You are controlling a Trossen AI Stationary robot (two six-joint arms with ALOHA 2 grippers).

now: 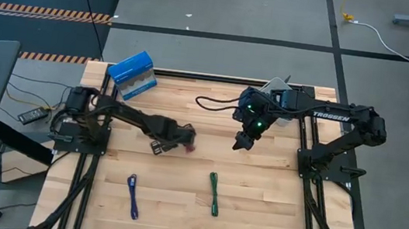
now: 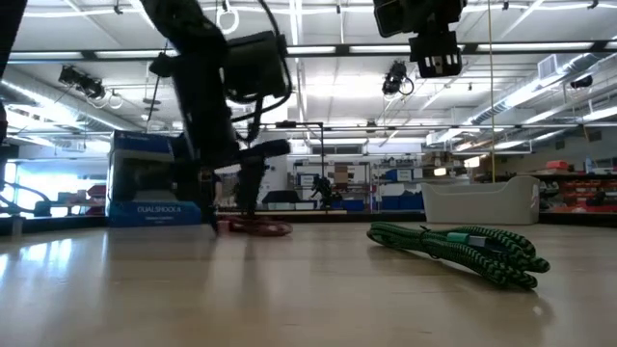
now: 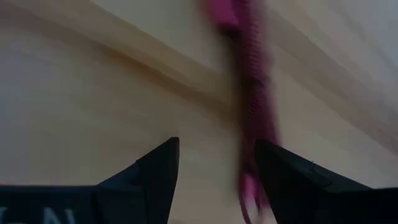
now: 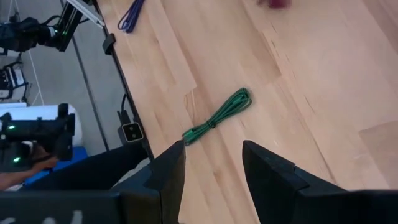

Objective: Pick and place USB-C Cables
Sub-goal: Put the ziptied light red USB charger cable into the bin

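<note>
From above: my left gripper (image 1: 160, 148) reaches low across the wooden table (image 1: 270, 216) toward its middle, its tips hard to separate from the dark arm, with the maroon cable (image 1: 188, 146) just to its right. My right gripper (image 1: 242, 142) hangs raised right of centre, empty. The purple-blue cable (image 1: 133, 196) and the green cable (image 1: 213, 193) lie on the near half, well apart. A blue box (image 1: 133, 74) stands at the far left corner; a clear tray (image 1: 277, 85) at the far edge is mostly hidden behind my right arm, its contents unseen.

At table height: my left gripper (image 2: 236, 224) comes down to the board beside the maroon cable (image 2: 255, 227); the green cable (image 2: 453, 247) lies nearer, to the right. My right gripper (image 2: 436, 58) is cut off at the top. The tray (image 2: 482, 200) looks pale, its inside hidden.

From my left wrist: fingers (image 3: 158, 174) spread, the blurred maroon cable (image 3: 252, 99) running between them, not pinched.

From my right wrist: fingers (image 4: 171, 177) parted over the green cable (image 4: 219, 116) far below; the purple-blue cable (image 4: 130, 15) is cut off at the edge.
</note>
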